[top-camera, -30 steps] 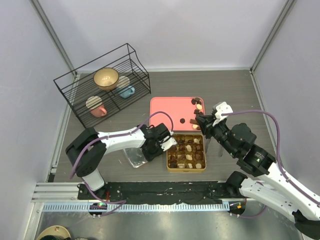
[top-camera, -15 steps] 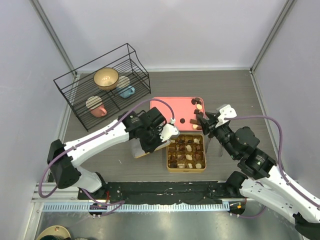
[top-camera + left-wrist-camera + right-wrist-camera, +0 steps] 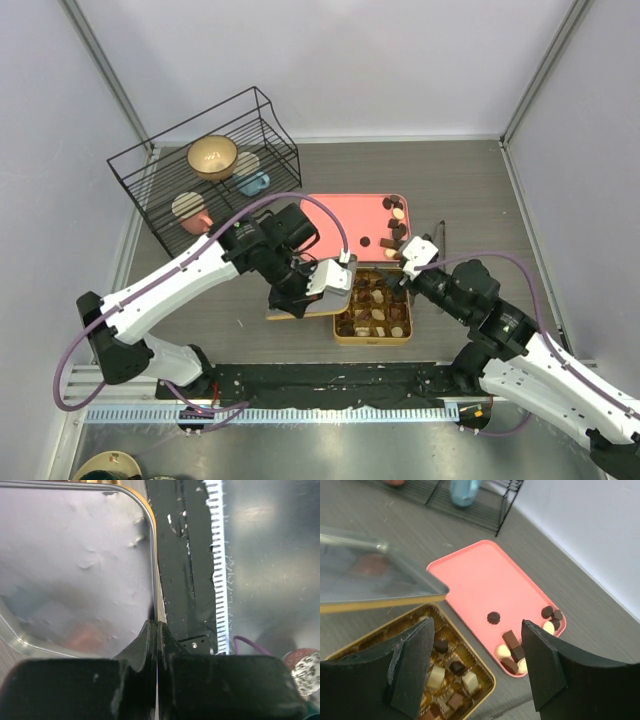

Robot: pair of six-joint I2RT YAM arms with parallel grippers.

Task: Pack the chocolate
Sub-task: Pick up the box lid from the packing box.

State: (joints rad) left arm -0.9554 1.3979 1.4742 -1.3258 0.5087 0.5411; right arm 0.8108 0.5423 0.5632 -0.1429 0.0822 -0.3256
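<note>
My left gripper (image 3: pixel 322 284) is pinched tight on the rim of the lid (image 3: pixel 75 565). Its two fingers (image 3: pixel 145 645) meet on the lid's gold edge. The lid's silver inner face shows only dents and dull reflections; I can read no lettering on it. I hold it flat in the air, over the left edge of the gold tin (image 3: pixel 372 340) and reaching out past that side.

My right gripper (image 3: pixel 476 625) stands wide, with nothing between its fingers. It hangs above the tin's far right corner.

The chocolate (image 3: pixel 375 300) lies partly in the tin's small cells, a mix of dark, lighter brown and cream pieces. I cannot make out any mark on the pieces at this size. The rest sits on the pink tray (image 3: pixel 335 215), which lies just beyond the tin's far edge. One round dark piece (image 3: pixel 493 616) lies alone near the tray's middle. A few block-shaped pieces (image 3: pixel 512 652) lie at the tray edge nearest the tin, and a small cluster (image 3: pixel 551 615) sits in the tray's far right corner.

Well beyond the tin, to its far left, stands a black wire rack (image 3: pixel 150 200). It holds a gold bowl (image 3: pixel 212 155), a pink mug (image 3: pixel 193 215) and a blue mug (image 3: pixel 252 182).
</note>
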